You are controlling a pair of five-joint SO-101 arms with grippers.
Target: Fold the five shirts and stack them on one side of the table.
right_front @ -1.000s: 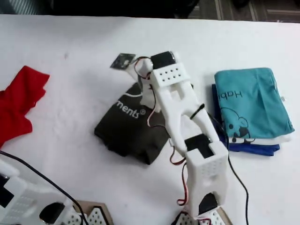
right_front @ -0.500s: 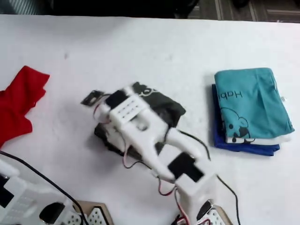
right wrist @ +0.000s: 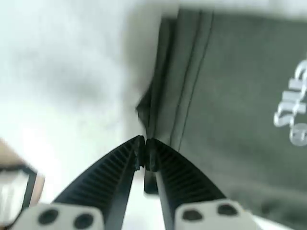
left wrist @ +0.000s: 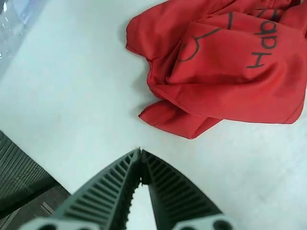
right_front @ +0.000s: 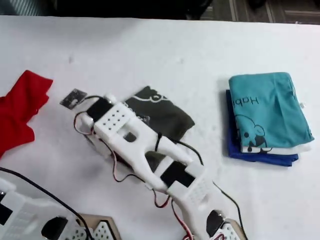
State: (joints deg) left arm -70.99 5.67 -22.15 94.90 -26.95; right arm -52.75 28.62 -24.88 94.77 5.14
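Item: dark shirt (right_front: 165, 117), middle of the worktop (right_front: 210, 45), half under the right arm — soft, light, limp cloth, likely to slide and bunch; your right hand (right wrist: 144, 153) is shut and empty beside its hem — take seams and corners, not the loose middle.

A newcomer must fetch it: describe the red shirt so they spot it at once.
On the white table, look at the end opposite the folded stack. The red shirt lies crumpled there at the edge. It alone is red and bunched up.
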